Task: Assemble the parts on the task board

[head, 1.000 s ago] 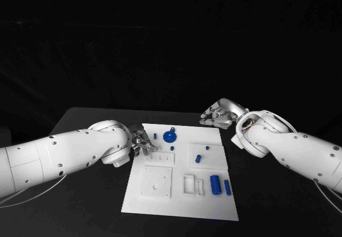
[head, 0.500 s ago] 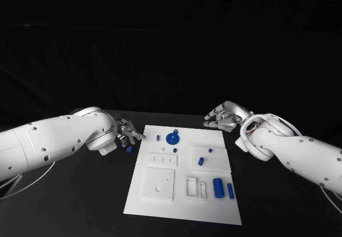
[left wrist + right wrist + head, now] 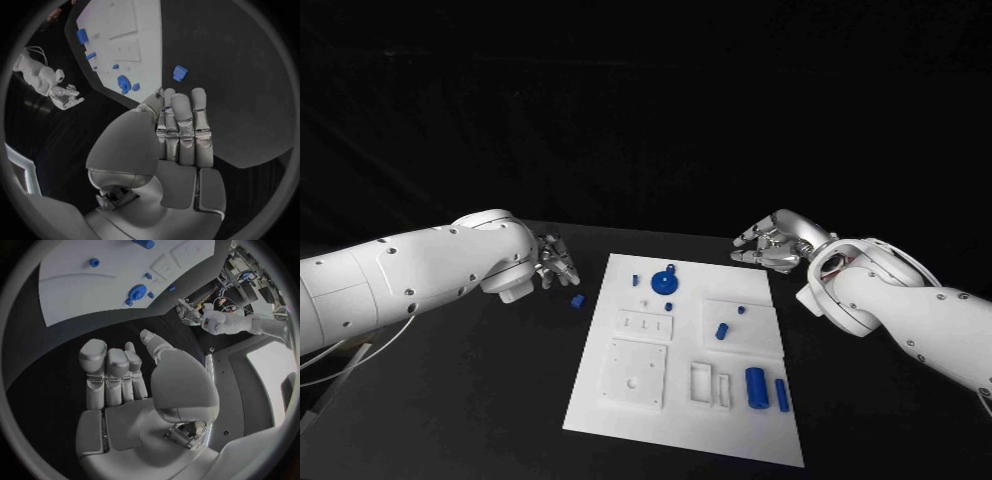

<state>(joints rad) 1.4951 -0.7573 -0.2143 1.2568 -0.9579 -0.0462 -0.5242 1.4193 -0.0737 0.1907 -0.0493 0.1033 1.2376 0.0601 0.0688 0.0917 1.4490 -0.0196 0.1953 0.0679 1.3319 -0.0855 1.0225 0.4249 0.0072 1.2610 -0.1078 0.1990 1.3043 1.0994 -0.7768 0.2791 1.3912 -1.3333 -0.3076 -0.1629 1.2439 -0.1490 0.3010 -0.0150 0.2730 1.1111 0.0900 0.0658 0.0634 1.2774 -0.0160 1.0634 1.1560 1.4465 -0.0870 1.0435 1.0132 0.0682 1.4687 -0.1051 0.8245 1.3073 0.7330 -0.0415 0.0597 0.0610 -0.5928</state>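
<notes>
The white task board (image 3: 635, 412) lies mid-table with several blue parts on it: a round disc (image 3: 664, 283) near its far edge, small pegs (image 3: 721, 329) in the middle and two cylinders (image 3: 756, 386) near the right edge. One loose blue part (image 3: 577, 299) lies on the black table just left of the board. My left hand (image 3: 557, 262) hovers beyond that part, off the board, fingers bent and holding nothing (image 3: 181, 127). My right hand (image 3: 769, 243) hangs past the board's far right corner, with nothing in it (image 3: 115, 375).
The black table (image 3: 473, 400) spreads on both sides of the board. In the left wrist view the board (image 3: 134, 50), the disc (image 3: 124, 83) and the loose part (image 3: 179, 73) lie ahead of the fingers.
The camera has shifted. My left hand has drawn back from the board's left edge onto the table side, and a blue part now lies on the table there. The right hand has barely moved.
</notes>
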